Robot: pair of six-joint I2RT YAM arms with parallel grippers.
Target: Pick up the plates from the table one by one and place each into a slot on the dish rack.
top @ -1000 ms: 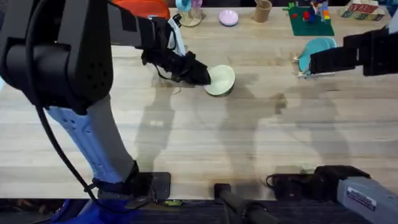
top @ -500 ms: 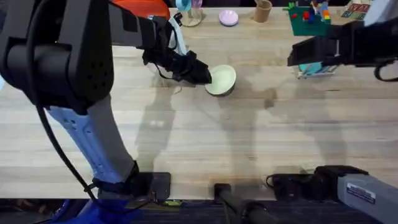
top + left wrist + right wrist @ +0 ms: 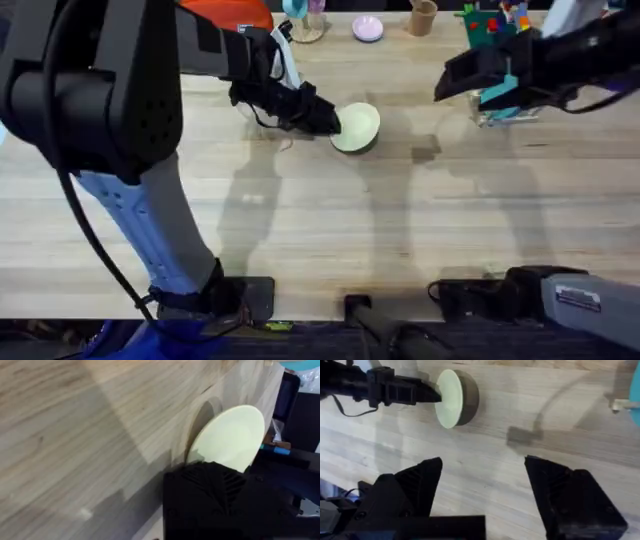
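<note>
Your left gripper (image 3: 325, 121) has its jaws pinched on the rim of the pale yellow-green plate (image 3: 356, 129), which is tipped up over the middle of the counter (image 3: 320, 230) and well apart from the dish rack (image 3: 505, 110); your right gripper (image 3: 482, 485) hangs empty with jaws spread wide, up near the rack. A teal-blue plate (image 3: 500, 92) already stands in the rack at the far right, so I'd judge one plate slotted and this one lifted but not yet carried over. I can't tell whether more plates remain.
</note>
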